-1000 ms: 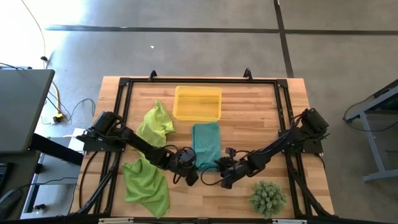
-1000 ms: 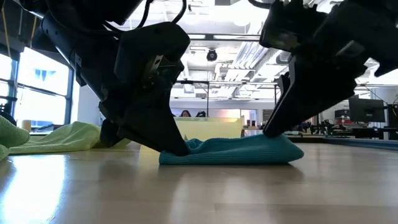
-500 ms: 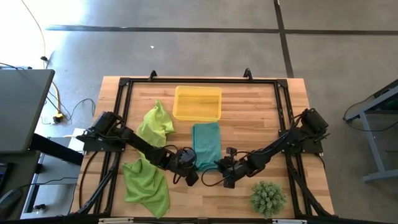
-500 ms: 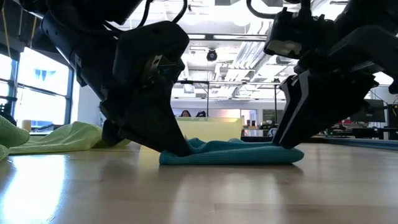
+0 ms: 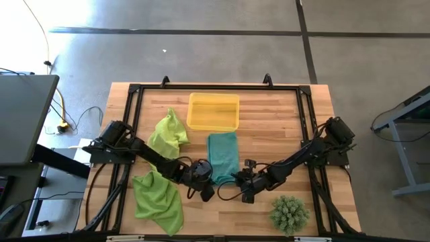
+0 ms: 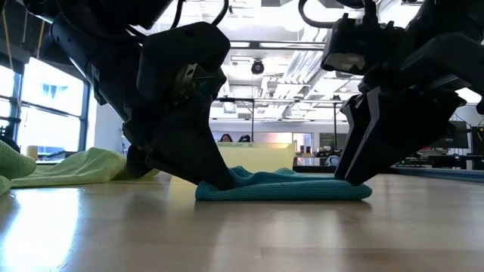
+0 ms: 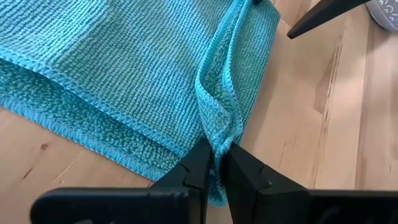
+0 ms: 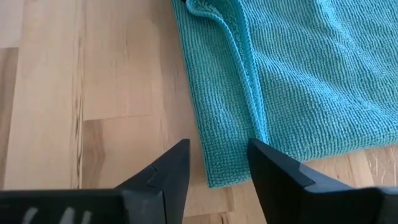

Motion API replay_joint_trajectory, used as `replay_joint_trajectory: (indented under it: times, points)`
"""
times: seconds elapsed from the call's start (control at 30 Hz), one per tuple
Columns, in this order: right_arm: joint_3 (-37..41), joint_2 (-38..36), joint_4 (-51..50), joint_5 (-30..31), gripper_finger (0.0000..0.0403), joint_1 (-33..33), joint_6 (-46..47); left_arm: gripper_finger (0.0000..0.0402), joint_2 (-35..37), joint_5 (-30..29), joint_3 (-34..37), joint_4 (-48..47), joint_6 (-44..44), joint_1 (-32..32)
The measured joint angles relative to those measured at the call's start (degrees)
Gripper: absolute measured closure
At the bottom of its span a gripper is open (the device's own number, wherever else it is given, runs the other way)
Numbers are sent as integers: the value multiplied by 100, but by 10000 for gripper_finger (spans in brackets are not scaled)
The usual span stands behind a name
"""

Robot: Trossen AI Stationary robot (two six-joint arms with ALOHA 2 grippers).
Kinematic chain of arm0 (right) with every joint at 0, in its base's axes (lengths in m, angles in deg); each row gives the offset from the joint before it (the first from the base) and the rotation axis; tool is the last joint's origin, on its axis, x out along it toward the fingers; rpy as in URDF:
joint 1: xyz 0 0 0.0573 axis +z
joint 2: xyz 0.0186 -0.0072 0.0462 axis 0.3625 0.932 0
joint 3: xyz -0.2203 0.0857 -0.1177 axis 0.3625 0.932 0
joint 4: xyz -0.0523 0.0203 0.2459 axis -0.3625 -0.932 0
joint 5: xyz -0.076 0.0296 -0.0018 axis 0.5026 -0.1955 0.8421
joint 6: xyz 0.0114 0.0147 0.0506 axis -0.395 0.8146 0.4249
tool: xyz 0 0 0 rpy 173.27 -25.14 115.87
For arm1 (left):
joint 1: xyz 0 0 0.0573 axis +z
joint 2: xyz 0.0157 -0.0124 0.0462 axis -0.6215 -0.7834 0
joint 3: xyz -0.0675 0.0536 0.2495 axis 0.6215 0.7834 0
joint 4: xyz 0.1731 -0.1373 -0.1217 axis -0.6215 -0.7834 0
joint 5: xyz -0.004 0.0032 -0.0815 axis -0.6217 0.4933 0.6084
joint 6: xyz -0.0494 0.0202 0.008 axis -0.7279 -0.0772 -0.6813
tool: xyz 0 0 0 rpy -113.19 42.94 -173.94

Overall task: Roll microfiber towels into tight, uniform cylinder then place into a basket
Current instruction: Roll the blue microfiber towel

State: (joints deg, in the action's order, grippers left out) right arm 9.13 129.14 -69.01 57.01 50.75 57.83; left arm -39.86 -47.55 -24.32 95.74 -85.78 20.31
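Observation:
A teal microfiber towel (image 5: 222, 156), folded into a strip, lies flat on the wooden table in front of the yellow basket (image 5: 213, 111). My left gripper (image 5: 205, 183) is at the towel's near left corner, shut on a ridge of cloth. My right gripper (image 8: 214, 163) stands open at the near right corner (image 8: 217, 174), one finger over bare wood and the other over the cloth. Two lime-green towels lie crumpled on the table's left side, one at the far left (image 5: 168, 134) and one at the near left (image 5: 158, 202). My left gripper pinches a raised fold of the teal towel's near edge (image 7: 219, 140) between its two fingers, close to the near left corner. The fingers slant down from the table's near left. The ridge stands up and runs along the near edge; the rest lies on the table. My right gripper: I cannot tell whether its fingers touch the towel.
A spiky green plant (image 5: 289, 214) sits at the near right corner of the table. A black frame (image 5: 306, 134) runs around the work area. Bare wood shows between the teal towel and the table's near edge.
My right gripper has tipped and its fingertips have shifted a little toward the towel's right end. That end of the towel, raised a second ago, has sunk flatter onto the table. My left gripper has kept its hold.

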Motion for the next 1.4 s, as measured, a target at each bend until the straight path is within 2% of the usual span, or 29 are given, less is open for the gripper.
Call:
replay_joint_trajectory:
  times: [0.17, 0.47, 0.7, 0.87, 0.93, 1.17, 1.4]
  points:
    - [0, 14, 23, 7, 253, 0, 50, 355, 0, 9, 0, 131, 242, -47]
    - [-12, 367, 212, -3, 253, -23, 167, 298, 360, 10, 0, -166, 1086, -71]
    - [-13, 378, 223, 9, 254, -24, 189, 272, 1063, -46, 3, -872, 2609, -107]
    - [-11, 383, 243, 15, 254, -24, 161, 271, 1017, 154, -2, -295, 4352, -282]
    - [-9, 387, 264, 35, 254, -22, 157, 271, 830, 154, -13, -34, 4743, -307]
    - [-6, 396, 325, 50, 254, -24, 149, 271, 297, 63, 0, 274, 4912, -132]
    - [-4, 396, 317, 49, 254, -24, 149, 270, 151, -102, 0, -79, 4702, 85]
